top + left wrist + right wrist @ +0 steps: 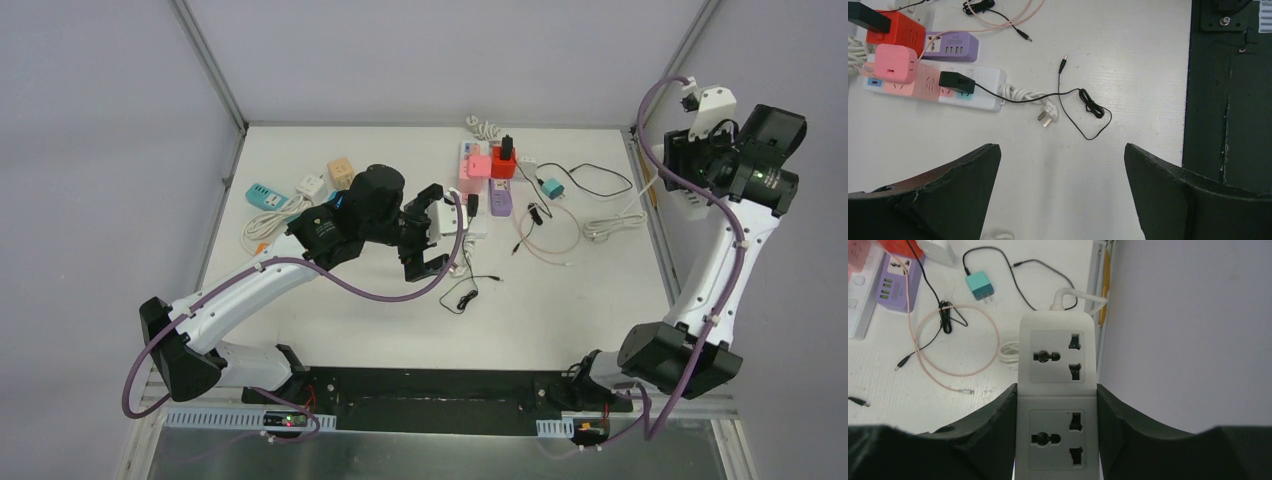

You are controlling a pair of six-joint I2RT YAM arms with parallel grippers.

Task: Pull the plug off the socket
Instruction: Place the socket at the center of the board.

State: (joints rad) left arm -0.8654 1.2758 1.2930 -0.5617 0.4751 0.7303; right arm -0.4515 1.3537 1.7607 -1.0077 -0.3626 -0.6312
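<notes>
Plug (955, 81): small black block, seated in the white end of the long power strip (990, 84) on the tabletop (1128, 75), as far as I can tell.
Bearing from me: in my left wrist view it sits at about 10 o'clock from my left end effector (1060, 150), near but not touching.
Long axis: block and strip both run roughly 9 to 3 o'clock. The thin cord (1023, 96) leaves toward 3 o'clock.
Nearer arm: the left one; the right is well apart at the tabletop's right edge.
Left end effector: fingers spread wide, nothing between them, hanging above bare tabletop and looking more sideways than down.
Right end effector (1055, 387): clamped on a spare strip (1057, 355) with bare sockets, lifted off the tabletop.
Judgement: I must shift toward 10 o'clock and straddle the block's short sides before closing.
</notes>
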